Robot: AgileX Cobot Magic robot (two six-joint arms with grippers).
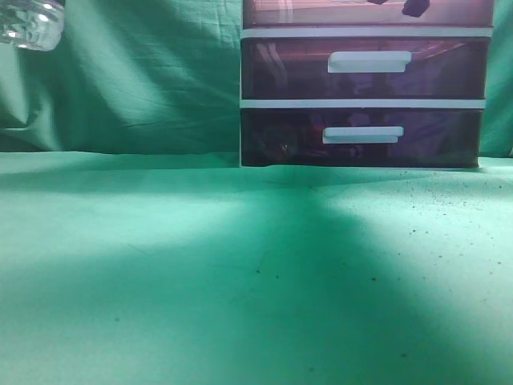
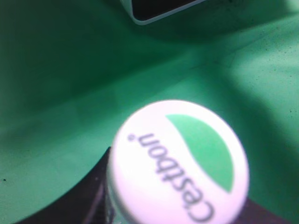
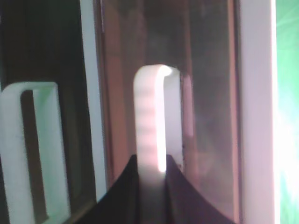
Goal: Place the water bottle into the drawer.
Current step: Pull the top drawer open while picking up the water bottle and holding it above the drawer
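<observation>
Left tool lifts the bottle while the right tool grips the top drawer's handle.

The left tool [image 2: 154, 205] is clenched around the neck of the water bottle [image 2: 180, 163], just under its white cap with the green mark. The cap faces the wrist camera, so the bottle's long axis seems to run straight up and down, cap on top. In the exterior view only its clear, bumpy bottom [image 1: 30, 22] shows, high at the top left, well apart from the drawers and far above the green counter [image 1: 240, 281]. The bottle looks like thin plastic, smooth and a bit slippery, and maybe heavy if full, so the neck is a good place to hold. The right tool [image 3: 150, 184] is closed on the white handle [image 3: 150, 121] of the pinkish drawer [image 3: 205, 93].
</observation>
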